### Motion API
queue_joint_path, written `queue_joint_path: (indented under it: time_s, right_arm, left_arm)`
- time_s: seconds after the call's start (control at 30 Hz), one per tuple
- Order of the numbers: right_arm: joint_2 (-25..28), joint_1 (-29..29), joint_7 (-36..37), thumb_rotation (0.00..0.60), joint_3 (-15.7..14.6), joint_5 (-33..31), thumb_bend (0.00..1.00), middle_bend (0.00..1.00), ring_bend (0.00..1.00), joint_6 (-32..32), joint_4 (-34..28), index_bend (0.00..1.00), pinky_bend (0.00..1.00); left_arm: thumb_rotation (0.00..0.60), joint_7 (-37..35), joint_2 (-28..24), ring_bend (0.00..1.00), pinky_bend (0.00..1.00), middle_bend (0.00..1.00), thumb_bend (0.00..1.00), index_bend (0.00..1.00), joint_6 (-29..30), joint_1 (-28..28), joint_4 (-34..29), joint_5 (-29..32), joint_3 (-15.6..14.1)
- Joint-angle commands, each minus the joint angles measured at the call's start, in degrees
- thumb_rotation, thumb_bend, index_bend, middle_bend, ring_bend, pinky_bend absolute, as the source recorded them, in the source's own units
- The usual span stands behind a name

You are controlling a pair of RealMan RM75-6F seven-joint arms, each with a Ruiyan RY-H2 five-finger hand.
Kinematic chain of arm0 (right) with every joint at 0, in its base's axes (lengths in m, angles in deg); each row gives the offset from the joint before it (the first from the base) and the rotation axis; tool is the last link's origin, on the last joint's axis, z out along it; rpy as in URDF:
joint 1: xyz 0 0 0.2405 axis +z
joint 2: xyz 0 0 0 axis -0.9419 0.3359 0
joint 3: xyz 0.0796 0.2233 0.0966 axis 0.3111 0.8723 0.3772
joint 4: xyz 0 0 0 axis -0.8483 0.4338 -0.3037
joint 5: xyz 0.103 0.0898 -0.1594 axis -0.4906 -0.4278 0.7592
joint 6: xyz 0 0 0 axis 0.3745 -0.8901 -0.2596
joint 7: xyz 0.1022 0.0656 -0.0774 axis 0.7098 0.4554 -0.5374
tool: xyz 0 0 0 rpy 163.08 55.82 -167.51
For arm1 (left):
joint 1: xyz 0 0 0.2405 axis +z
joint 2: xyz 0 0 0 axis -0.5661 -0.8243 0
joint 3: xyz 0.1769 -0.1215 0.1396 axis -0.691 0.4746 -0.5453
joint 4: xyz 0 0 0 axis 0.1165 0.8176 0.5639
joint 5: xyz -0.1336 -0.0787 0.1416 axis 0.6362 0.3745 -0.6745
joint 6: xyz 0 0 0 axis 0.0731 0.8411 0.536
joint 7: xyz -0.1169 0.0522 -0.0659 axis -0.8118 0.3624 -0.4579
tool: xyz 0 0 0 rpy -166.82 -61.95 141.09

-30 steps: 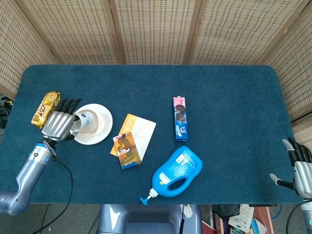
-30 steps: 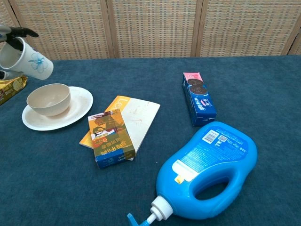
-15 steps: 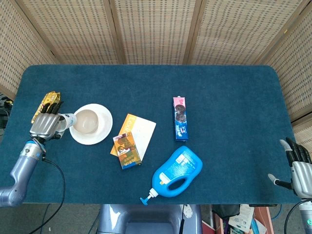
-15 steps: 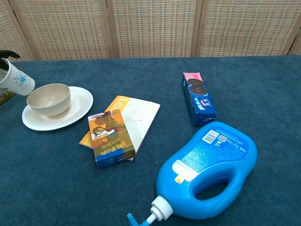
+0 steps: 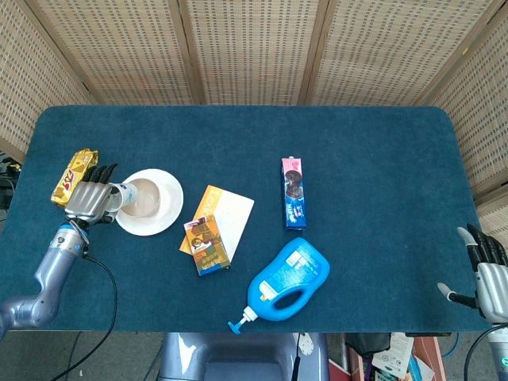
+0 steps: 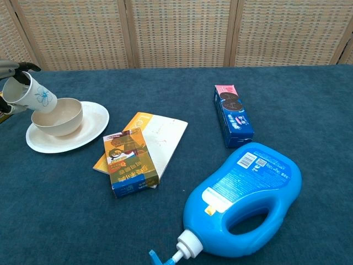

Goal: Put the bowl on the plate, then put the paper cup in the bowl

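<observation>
A beige bowl (image 6: 57,116) (image 5: 145,198) sits on the white plate (image 6: 88,132) (image 5: 159,225) at the table's left. My left hand (image 5: 86,204) (image 6: 7,72) holds a white paper cup with a blue flower print (image 6: 34,93) (image 5: 121,193), tilted, just at the bowl's left rim. My right hand (image 5: 490,275) hangs past the table's right front corner, fingers apart, holding nothing.
A gold snack pack (image 5: 73,176) lies left of the plate. An orange-white booklet (image 6: 157,141) with a small box (image 6: 129,164) on it lies right of the plate. A cookie box (image 6: 233,115) and a blue detergent bottle (image 6: 242,200) lie further right.
The left hand with the cup swung away to the left of the plate, then came back right and down to the bowl's left rim. The right hand has barely moved.
</observation>
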Motion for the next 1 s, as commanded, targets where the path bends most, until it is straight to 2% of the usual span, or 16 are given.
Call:
queue_joint_path:
  time_s: [0.03, 0.13, 0.27, 0.47, 0.73, 0.9, 1.0]
  right_arm:
    - [0.0, -0.1, 0.3, 0.6, 0.1, -0.3, 0.14, 0.0, 0.0, 0.0, 0.2, 0.0, 0.0]
    - [0.0, -0.1, 0.5, 0.6, 0.2, -0.5, 0.14, 0.0, 0.0, 0.2, 0.4, 0.0, 0.0]
    - [0.0, 0.1, 0.3, 0.6, 0.1, -0.5, 0.14, 0.0, 0.0, 0.4, 0.4, 0.0, 0.0]
    - [-0.1, 0.0, 0.2, 0.6, 0.1, -0.5, 0.14, 0.0, 0.0, 0.2, 0.3, 0.0, 0.0]
    - [-0.1, 0.0, -0.1, 0.6, 0.1, -0.2, 0.14, 0.0, 0.0, 0.1, 0.1, 0.0, 0.0]
    - [-0.1, -0.1, 0.1, 0.6, 0.1, -0.2, 0.14, 0.0, 0.0, 0.0, 0.2, 0.0, 0.0]
    - [-0.1, 0.0, -0.1, 0.6, 0.0, 0.0, 0.14, 0.0, 0.0, 0.0, 0.1, 0.0, 0.0]
  left_arm:
    - [0.6, 1.4, 2.0, 0.0, 0.0, 0.0, 0.41, 0.64, -1.4, -1.4, 1.8, 1.8, 0.1]
    - [0.6, 2.5, 3.3, 0.0, 0.0, 0.0, 0.4, 0.61, -1.7, -2.1, 3.1, 3.1, -0.1]
    - [0.6, 3.3, 4.4, 0.0, 0.0, 0.0, 0.28, 0.49, -1.8, -2.6, 4.1, 4.5, -0.2]
    - [0.6, 4.1, 5.9, 0.0, 0.0, 0.0, 0.18, 0.35, -0.2, -2.8, 5.3, 4.7, -0.5]
    - [0.6, 1.5, 4.3, 0.0, 0.0, 0.0, 0.17, 0.33, 2.1, -1.9, 3.1, 3.4, 0.7]
    - [0.6, -6.0, 0.2, 0.0, 0.0, 0.0, 0.17, 0.33, 6.7, 0.8, -3.3, -1.1, 3.0]
    - [0.6, -8.7, -2.1, 0.0, 0.0, 0.0, 0.17, 0.33, 9.1, 2.4, -6.0, -4.4, 3.1]
